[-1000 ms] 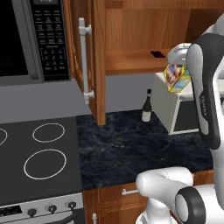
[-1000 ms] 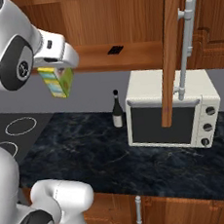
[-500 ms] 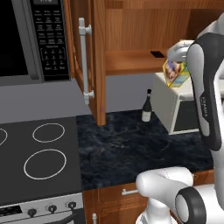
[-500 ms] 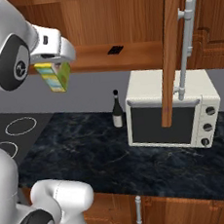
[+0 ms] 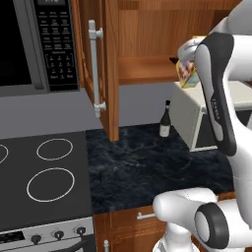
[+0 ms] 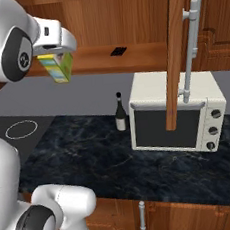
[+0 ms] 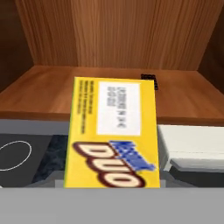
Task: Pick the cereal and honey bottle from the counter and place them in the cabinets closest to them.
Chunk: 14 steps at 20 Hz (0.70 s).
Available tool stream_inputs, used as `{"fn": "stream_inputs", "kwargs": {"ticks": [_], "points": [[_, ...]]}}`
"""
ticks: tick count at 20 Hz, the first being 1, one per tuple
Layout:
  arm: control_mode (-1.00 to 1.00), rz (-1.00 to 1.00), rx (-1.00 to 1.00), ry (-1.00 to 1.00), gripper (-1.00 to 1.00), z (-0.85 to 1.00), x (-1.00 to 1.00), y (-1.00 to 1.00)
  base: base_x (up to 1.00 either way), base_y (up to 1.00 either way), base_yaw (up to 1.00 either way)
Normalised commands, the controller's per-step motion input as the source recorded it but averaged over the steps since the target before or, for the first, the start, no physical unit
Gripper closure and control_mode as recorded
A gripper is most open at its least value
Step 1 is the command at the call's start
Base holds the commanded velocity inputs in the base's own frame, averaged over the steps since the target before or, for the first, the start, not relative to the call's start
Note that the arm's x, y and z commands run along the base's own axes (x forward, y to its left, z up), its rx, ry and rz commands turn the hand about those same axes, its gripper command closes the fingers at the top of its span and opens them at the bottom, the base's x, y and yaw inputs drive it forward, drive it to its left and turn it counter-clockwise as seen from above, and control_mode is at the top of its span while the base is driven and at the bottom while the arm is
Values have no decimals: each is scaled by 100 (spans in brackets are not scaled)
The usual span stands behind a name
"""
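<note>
Hand view: I am holding the cereal in front of the open cabinet's shelf, which is lying at twelve o'clock. The gripper is clamping the box above the counter, with a toaster oven standing at four o'clock.

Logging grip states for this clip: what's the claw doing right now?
Claw: shut on the cereal, held in the air in front of the open cabinet shelf, above the counter.
</note>
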Motion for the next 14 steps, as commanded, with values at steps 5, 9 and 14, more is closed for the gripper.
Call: {"fn": "stream_inputs", "kwargs": {"ticks": [5, 9, 14], "points": [[-100, 0, 0, -7, 100, 11, 28, 7, 0, 0, 0], [-100, 0, 0, -7, 100, 1, 27, 4, 0, 0, 0], [-100, 0, -1, -4, 100, 0, 29, 4, 0, 0, 0]]}}
